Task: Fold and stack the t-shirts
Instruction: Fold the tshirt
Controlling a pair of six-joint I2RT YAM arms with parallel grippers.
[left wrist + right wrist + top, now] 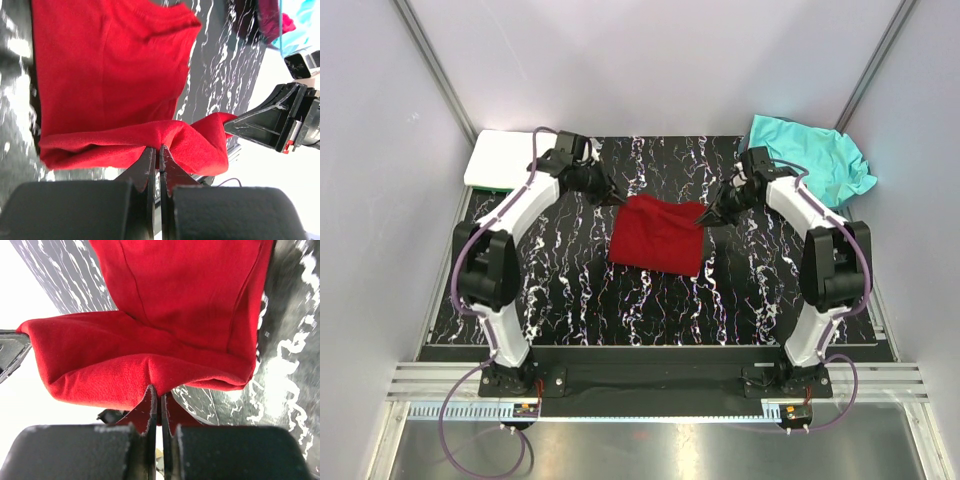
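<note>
The dark red t-shirt [657, 235] lies folded in the middle of the black marbled mat [570, 290]. My left gripper [619, 196] is shut on its far left corner, and the cloth [115, 75] bunches at the fingertips in the left wrist view. My right gripper [706, 217] is shut on its far right corner, with the shirt [190, 300] spreading away in the right wrist view. The turquoise t-shirt [810, 160] lies crumpled at the back right. The white folded t-shirt [502, 160] sits on a green one [486, 187] at the back left.
Grey walls close in the cell on three sides. The right gripper's black finger [270, 122] shows in the left wrist view beside the held cloth. Aluminium rails [650, 385] run along the near edge by the arm bases.
</note>
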